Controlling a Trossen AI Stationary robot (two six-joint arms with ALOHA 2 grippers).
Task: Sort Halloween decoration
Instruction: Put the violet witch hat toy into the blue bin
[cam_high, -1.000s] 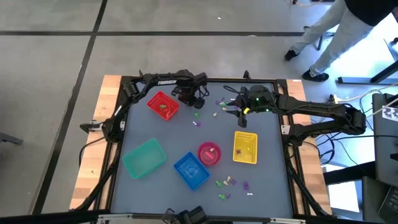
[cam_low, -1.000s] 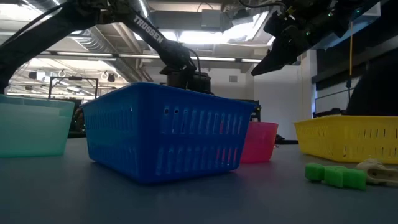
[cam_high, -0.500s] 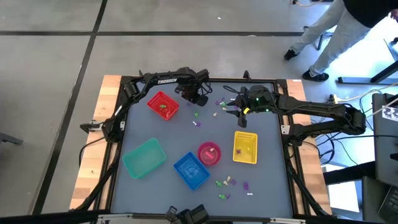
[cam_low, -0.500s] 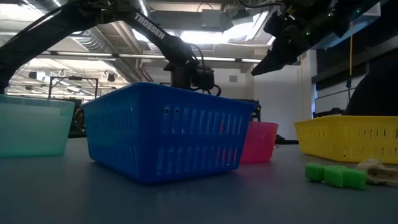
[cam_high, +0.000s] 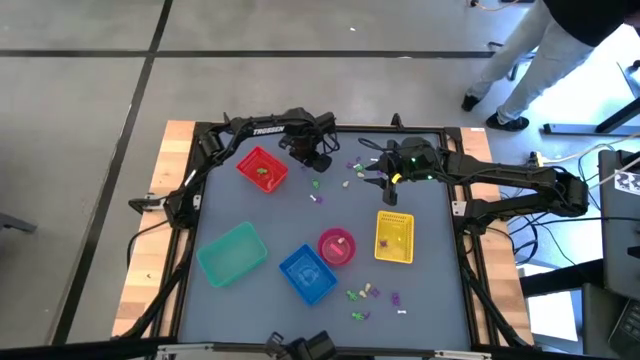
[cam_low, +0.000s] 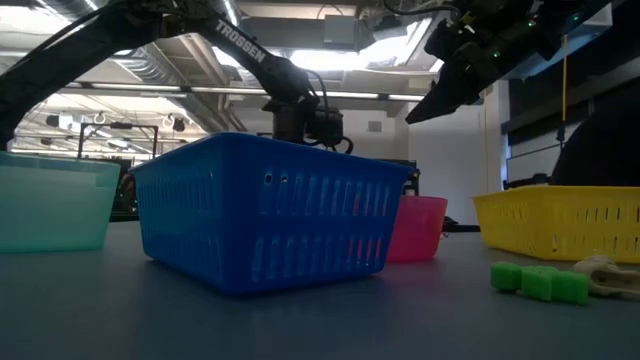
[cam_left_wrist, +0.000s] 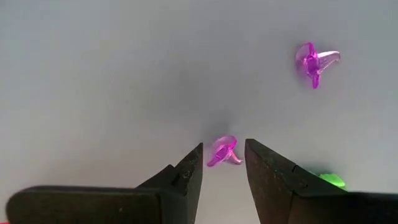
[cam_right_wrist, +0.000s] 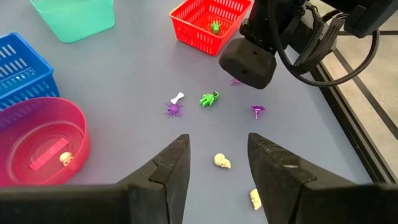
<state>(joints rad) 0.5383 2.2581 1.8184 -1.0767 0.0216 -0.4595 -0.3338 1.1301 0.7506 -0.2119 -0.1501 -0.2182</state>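
The decorations are tiny trinkets scattered at the table's far side and near its near edge (cam_high: 368, 294). My left gripper (cam_left_wrist: 222, 148) is open, low over the table to the right of the red basket (cam_high: 262, 169). Its fingers stand on either side of a purple trinket (cam_left_wrist: 224, 152) lying on the table; I see no touch. Another purple trinket (cam_left_wrist: 316, 62) and a green one (cam_left_wrist: 333, 180) lie close by. My right gripper (cam_right_wrist: 217, 140) is open and hovers above a cream skull (cam_right_wrist: 222, 162), with a white bone (cam_right_wrist: 178, 97), purple spider (cam_right_wrist: 173, 110) and green figure (cam_right_wrist: 209, 99) beyond.
The red basket (cam_right_wrist: 208, 25) holds a green trinket. The pink bowl (cam_right_wrist: 37, 143) holds a cream skull and a pink piece. The yellow basket (cam_high: 394, 238), blue basket (cam_high: 307, 273) and teal basket (cam_high: 231, 252) stand toward the near side. A person walks beyond the table's far right corner.
My left gripper has barely moved and stands over the purple trinket. The right arm has kept still.
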